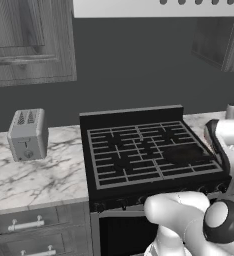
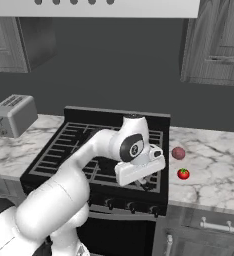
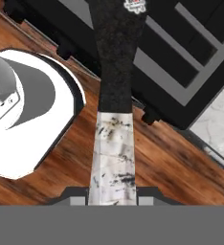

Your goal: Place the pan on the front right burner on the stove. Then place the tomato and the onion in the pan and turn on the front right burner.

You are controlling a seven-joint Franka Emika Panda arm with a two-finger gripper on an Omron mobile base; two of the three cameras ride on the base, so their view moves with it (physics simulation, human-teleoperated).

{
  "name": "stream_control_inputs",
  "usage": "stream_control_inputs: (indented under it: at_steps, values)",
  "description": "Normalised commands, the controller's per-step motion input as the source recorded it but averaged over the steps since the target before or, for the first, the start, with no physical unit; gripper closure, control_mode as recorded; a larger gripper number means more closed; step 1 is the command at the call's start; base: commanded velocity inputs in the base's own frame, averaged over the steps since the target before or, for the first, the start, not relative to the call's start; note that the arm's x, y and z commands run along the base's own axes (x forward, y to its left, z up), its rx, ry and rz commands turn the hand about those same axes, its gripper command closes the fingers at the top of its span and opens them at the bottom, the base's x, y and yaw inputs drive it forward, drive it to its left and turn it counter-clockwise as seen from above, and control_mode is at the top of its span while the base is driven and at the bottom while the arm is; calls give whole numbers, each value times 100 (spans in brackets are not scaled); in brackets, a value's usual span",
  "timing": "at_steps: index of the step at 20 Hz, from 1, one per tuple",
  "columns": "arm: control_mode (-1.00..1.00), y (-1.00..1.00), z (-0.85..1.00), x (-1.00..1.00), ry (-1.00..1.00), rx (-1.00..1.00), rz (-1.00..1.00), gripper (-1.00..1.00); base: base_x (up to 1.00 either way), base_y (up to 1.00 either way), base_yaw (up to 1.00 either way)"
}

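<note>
Already the pan (image 1: pixel 189 153) sits on the front right burner (image 1: pixel 191 159) of the stove (image 1: pixel 139 150) in the left base view. From the right, the onion (image 2: pixel 178 153) and tomato (image 2: pixel 183 173) lie on the counter (image 2: pixel 214 170) beside the stove. Up close, the gripper (image 3: pixel 113 191) is clamped on the pan's handle (image 3: pixel 115 72).

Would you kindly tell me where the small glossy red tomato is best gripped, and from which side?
Probably across its round middle, straight down from above: the glossy red tomato sits green top up on the white marble counter, and the dull maroon round onion lies apart behind it, leaving its sides free.
</note>
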Motion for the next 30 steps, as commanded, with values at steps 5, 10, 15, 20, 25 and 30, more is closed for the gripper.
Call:
stream_control_inputs:
  at_steps: [5, 10, 15, 20, 25, 30]
  values:
    - [-100, -15, -24, 51, 0, -3, 0, 100, 0, 0, 0]
    - [-100, -14, -29, 58, 0, 0, 0, 100, 0, 0, 0]
    - [-100, -18, -38, 41, 1, 0, 0, 100, 0, 0, 0]
    - [-100, -30, -38, 25, 5, 0, 0, 100, 0, 0, 0]
    - [-100, -20, -15, 0, 9, 0, 0, 100, 0, 0, 0]
    - [-100, -28, -9, 0, 3, 0, 0, 100, 0, 0, 0]
